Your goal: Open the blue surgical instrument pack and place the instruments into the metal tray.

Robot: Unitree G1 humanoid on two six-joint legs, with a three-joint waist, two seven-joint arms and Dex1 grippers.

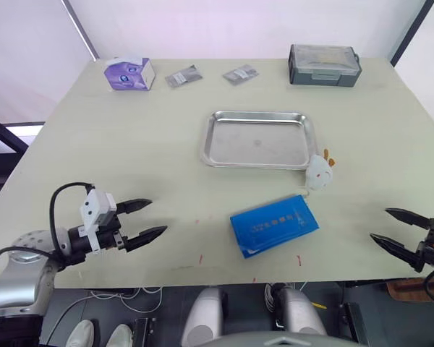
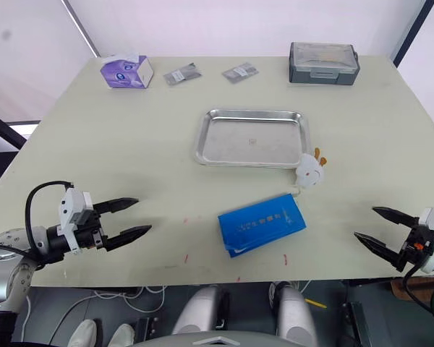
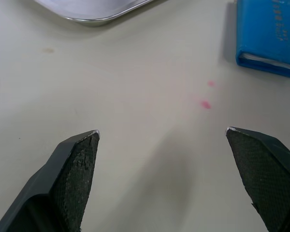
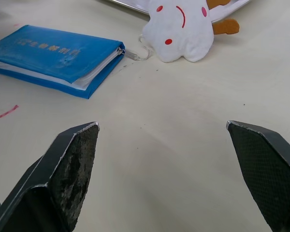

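Note:
The blue surgical instrument pack (image 1: 273, 225) lies flat and closed on the table near the front edge, its pale lining showing along one side (image 4: 58, 55). Behind it sits the metal tray (image 1: 258, 139), with nothing in it. The instruments are hidden. My left gripper (image 1: 153, 219) hovers open over the front left of the table, well to the left of the pack. My right gripper (image 1: 382, 226) is open at the front right, to the right of the pack. Neither one touches anything.
A small white plush toy (image 1: 318, 172) with a cord lies between the tray's corner and the pack. At the back stand a purple tissue box (image 1: 129, 74), two grey foil packets (image 1: 183, 76) (image 1: 240, 74) and a dark grey lidded box (image 1: 324, 65). Red marks dot the table's front.

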